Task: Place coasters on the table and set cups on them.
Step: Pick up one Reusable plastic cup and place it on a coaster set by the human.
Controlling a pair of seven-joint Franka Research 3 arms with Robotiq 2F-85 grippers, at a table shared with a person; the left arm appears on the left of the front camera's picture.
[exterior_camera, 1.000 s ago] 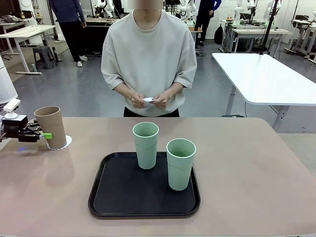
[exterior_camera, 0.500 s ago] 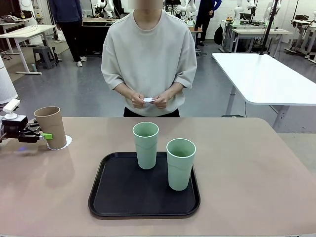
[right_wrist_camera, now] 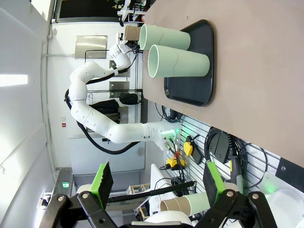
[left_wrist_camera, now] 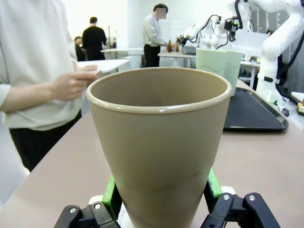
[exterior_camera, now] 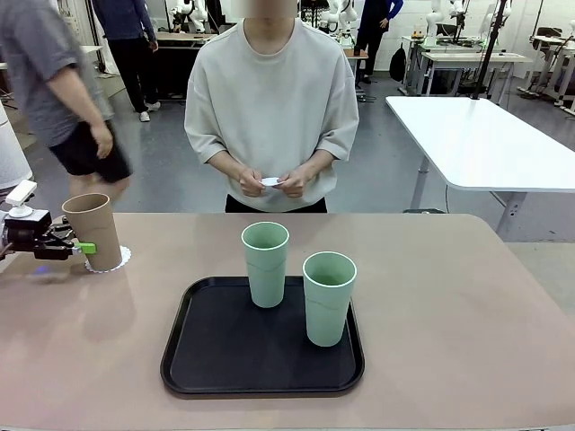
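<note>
A tan-brown cup (exterior_camera: 92, 229) stands upright on a lacy white coaster (exterior_camera: 120, 260) at the table's (exterior_camera: 449, 305) far left. My left gripper (exterior_camera: 79, 245) holds its lower part. In the left wrist view the green pads (left_wrist_camera: 110, 194) press both sides of the tan cup (left_wrist_camera: 159, 142). Two mint green cups (exterior_camera: 266, 263) (exterior_camera: 329, 297) stand upright on the black tray (exterior_camera: 207, 359). The person across the table holds another white coaster (exterior_camera: 271, 181) in both hands. My right gripper (right_wrist_camera: 156, 183) is open, off the table with nothing between its fingers.
A passer-by (exterior_camera: 54, 90) walks behind the table's far left corner. A white-topped table (exterior_camera: 476, 135) stands at the back right. Bare tabletop lies to the right of the tray and in front of the tan cup.
A passer-by has come into view at the back left. The cups, the person's hands and my left gripper have not visibly moved.
</note>
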